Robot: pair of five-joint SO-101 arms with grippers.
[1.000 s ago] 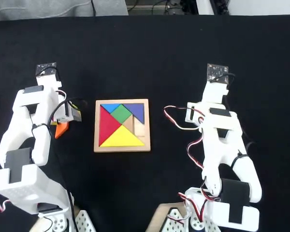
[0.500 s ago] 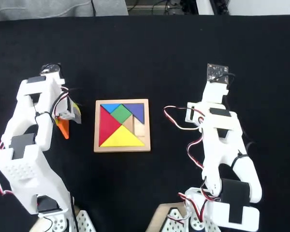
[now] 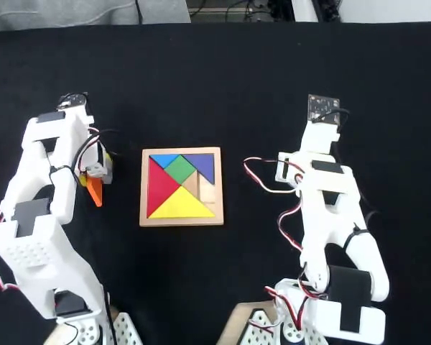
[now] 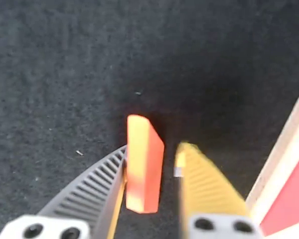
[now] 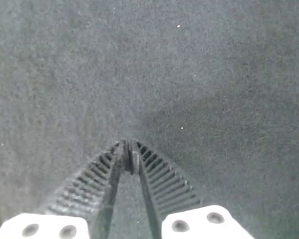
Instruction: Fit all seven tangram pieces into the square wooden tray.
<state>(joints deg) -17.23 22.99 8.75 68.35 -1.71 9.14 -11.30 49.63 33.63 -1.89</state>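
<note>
Black cloth covers the bench (image 3: 237, 79), and we find the square wooden tray (image 3: 181, 223) lying flat at its middle. Inside the tray we note a red triangle (image 3: 158, 188) at 9 o'clock, a yellow triangle (image 3: 181, 205) at 6 o'clock, a green square (image 3: 180, 169) at 12 o'clock, a light blue triangle (image 3: 164, 159) at 11 o'clock and a dark blue piece (image 3: 202, 165) at 1 o'clock. Bare wood (image 3: 207, 192) shows at 3 to 4 o'clock. The orange piece (image 4: 142, 164) is outside the tray, at its 9 o'clock and apart from the rim. It stands on edge, with the left claw (image 4: 153, 148) closing on it between a grey finger and a yellow one. At the tray's 3 o'clock stands the right arm (image 3: 323, 187). The right claw (image 5: 127, 152) is pressed together, tips meeting over bare cloth.
</note>
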